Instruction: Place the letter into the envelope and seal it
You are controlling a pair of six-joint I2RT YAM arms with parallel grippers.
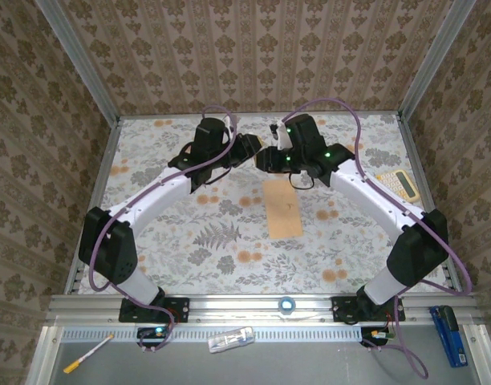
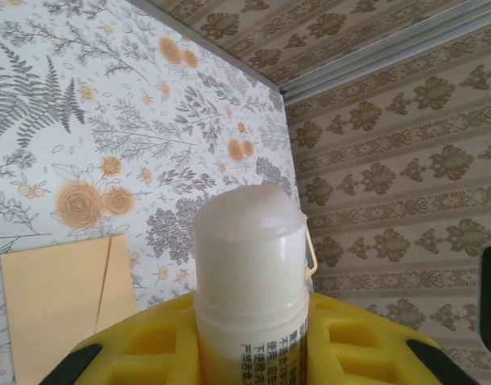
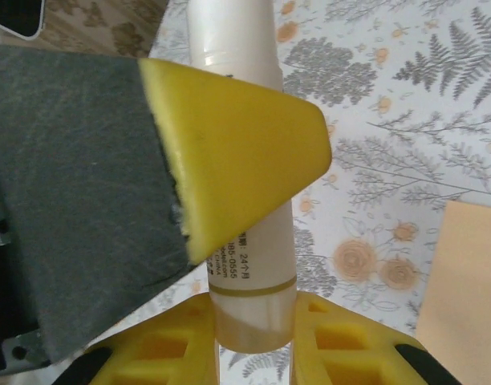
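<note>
Your left gripper (image 2: 249, 357) is clamped on a white glue stick (image 2: 249, 265), and your right gripper (image 3: 253, 333) grips the same tube. The tan envelope (image 1: 282, 207) lies flat mid-table just below them, with bare tablecloth (image 1: 189, 249) around it. Both arms arch inward, wrists meeting

Envelope (image 1: 282, 207) lies flat about mid-table (image 1: 189, 241). Just behind its far end, the left gripper (image 1: 247, 149) and right gripper (image 1: 268, 159) meet with the glue stick (image 2: 249, 273) clamped between them. Calculator (image 1: 398, 184) sits by the right edge, well apart.
</note>
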